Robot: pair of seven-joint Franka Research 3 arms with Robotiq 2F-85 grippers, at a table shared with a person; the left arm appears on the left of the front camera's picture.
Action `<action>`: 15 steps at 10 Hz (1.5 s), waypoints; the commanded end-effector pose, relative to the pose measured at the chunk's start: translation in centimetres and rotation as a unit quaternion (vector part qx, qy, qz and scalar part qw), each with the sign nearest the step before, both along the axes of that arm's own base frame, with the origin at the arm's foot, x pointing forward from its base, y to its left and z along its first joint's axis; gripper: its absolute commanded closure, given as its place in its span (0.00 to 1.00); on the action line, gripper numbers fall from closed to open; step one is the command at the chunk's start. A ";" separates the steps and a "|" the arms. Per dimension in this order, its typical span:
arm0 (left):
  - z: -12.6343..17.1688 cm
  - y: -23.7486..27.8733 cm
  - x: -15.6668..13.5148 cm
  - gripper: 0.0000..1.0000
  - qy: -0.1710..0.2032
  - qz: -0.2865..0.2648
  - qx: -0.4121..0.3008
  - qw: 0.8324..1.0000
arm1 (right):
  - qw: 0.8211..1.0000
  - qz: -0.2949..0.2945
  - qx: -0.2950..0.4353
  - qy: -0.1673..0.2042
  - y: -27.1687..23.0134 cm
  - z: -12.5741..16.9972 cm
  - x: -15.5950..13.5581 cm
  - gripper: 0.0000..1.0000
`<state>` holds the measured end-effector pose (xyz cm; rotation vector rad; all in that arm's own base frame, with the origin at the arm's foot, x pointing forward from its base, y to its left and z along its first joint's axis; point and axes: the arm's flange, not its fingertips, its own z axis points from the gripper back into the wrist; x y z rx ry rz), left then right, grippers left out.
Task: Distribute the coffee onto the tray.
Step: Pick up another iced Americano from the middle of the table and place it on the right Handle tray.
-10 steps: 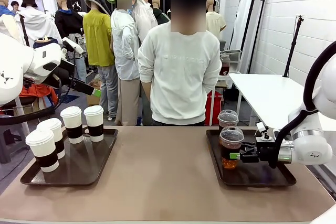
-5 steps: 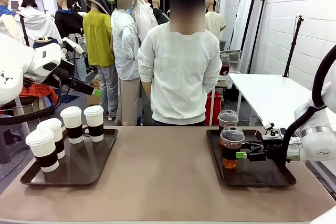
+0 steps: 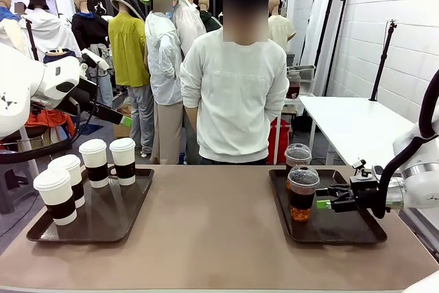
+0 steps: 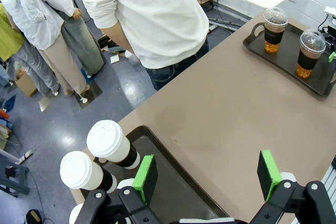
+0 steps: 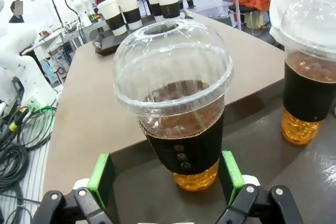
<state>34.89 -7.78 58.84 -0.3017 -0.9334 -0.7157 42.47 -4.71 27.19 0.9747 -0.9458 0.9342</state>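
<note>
Front view across table [image 3: 212,231]; 2 wrist views, both sharing dome-lidded cups [image 5: 176,103].

Clear glossy plastic dome cups [image 5: 173,98]; matt paper cups [image 3: 123,160]; smooth dark trays [image 3: 343,230]

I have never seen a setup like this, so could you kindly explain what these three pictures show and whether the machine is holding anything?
These are two white robot arms at a brown table, with a person standing at the far side. The front picture comes from a fixed camera between the arms. The other two come from cameras on the wrists, looking along each gripper's green-padded fingers.

On the left tray stand four lidded paper cups. On the right tray stand two clear dome-lidded cups of amber drink.

The left gripper is open above the left tray's edge and holds nothing. The right gripper is open too: in its wrist picture its pads stand either side of the nearer clear cup, apart from it, so nothing is held.
</note>
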 end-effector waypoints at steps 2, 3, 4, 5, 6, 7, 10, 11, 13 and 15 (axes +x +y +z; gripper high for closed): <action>-0.1 0.0 -0.1 0.00 0.003 -0.004 -0.003 1.000 | 1.000 0.005 0.006 0.003 0.4 -0.4 0.1 0.00; -0.1 0.0 -0.1 0.00 0.003 -0.004 -0.003 1.000 | 1.000 0.005 0.006 0.003 0.4 -0.4 0.1 0.00; -0.1 0.0 -0.1 0.00 0.003 -0.004 -0.003 1.000 | 1.000 0.005 0.006 0.003 0.4 -0.4 0.1 0.00; -0.1 0.0 -0.1 0.00 0.003 -0.004 -0.003 1.000 | 1.000 0.005 0.006 0.003 0.4 -0.4 0.1 0.00; -0.1 0.0 -0.1 0.00 0.003 -0.004 -0.003 1.000 | 1.000 0.005 0.006 0.003 0.4 -0.4 0.1 0.00; -0.1 0.0 -0.1 0.00 0.003 -0.004 -0.003 1.000 | 1.000 0.005 0.006 0.003 0.4 -0.4 0.1 0.00; -0.1 0.0 -0.1 0.00 0.003 -0.004 -0.003 1.000 | 1.000 0.005 0.006 0.003 0.4 -0.4 0.1 0.00; -0.1 0.0 -0.1 0.00 0.003 -0.004 -0.003 1.000 | 1.000 0.005 0.006 0.003 0.4 -0.4 0.1 0.00; -0.1 0.0 -0.1 0.00 0.003 -0.004 -0.003 1.000 | 1.000 0.005 0.006 0.003 0.4 -0.4 0.1 0.00; -0.1 0.0 -0.1 0.00 0.003 -0.004 -0.003 1.000 | 1.000 0.005 0.006 0.003 0.4 -0.4 0.1 0.00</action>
